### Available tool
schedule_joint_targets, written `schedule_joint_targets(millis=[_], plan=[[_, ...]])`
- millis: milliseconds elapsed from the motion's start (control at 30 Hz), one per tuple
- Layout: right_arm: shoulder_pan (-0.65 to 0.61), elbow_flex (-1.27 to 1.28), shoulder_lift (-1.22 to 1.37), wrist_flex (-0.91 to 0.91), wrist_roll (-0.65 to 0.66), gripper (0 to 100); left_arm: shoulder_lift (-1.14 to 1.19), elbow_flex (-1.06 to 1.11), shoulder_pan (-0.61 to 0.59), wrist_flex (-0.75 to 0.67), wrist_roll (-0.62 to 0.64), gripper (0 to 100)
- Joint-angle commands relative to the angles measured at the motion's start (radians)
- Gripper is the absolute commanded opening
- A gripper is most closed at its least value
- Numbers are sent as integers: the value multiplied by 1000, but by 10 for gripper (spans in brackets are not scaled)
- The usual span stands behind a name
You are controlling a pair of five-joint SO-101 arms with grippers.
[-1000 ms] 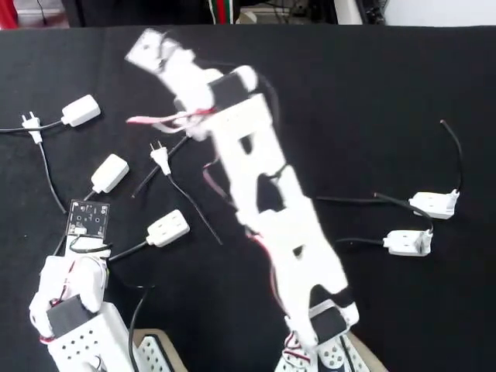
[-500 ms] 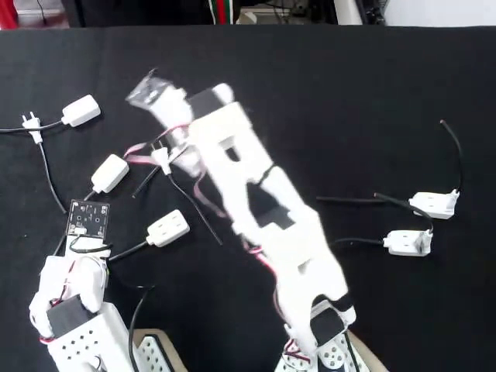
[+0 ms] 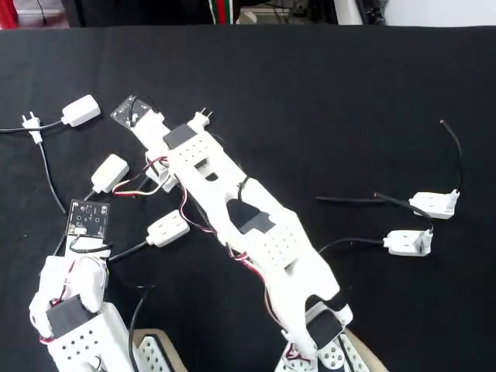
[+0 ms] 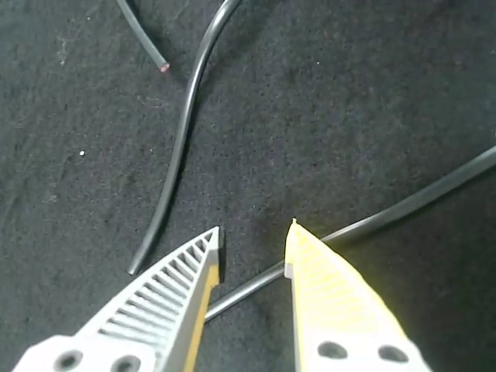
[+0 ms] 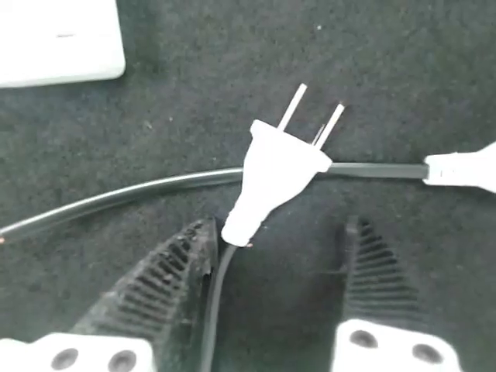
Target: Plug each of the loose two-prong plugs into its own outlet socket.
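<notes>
Plug first: the white two-prong plug (image 5: 275, 174) lies flat on the black tabletop (image 5: 403, 70), its prongs pointing away from my right gripper (image 5: 280, 226). That gripper is spread wide and holds nothing. One finger stands on each side of the plug's tail end, and neither seems to touch it. I straddle it this way so that closing should catch the body by its sides and leave the prongs free for a socket. Its cord (image 5: 213, 310) trails back close along one finger, so I judge it could get pinched too. A second black cable (image 5: 116, 201) crosses at the plug's body, and I would rather not lift that with it.

The corner of a white outlet socket (image 5: 58, 39) sits near, beyond the plug. From above, my right arm (image 3: 256, 232) stretches across to the cluster of three sockets (image 3: 110, 172) on my left side. Another loose plug (image 3: 31, 122) lies just beside the farthest one.

My left gripper (image 4: 256, 231) is also parted and empty, low over bare cables (image 4: 182, 132).
</notes>
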Motion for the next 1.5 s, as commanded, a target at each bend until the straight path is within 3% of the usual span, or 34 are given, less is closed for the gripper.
schedule_joint_targets(millis=[0, 200, 600, 933, 1067, 1267, 1467], plan=[[-12, 2, -1, -11, -9, 32, -9, 5, 7, 8, -9, 145], [15, -22, -10, 100, 35, 13, -9, 5, 7, 8, -11, 145], [210, -231, -193, 638, 436, 11, -9, 5, 7, 8, -11, 145], [387, 213, -295, 557, 916, 11, -9, 5, 7, 8, -11, 145], [390, 289, -294, 439, 928, 38, -9, 5, 7, 8, -11, 145], [394, 234, -297, 523, 827, 296, -9, 5, 7, 8, -11, 145], [408, 196, -378, 617, 694, 259, -9, 5, 7, 8, -11, 145]])
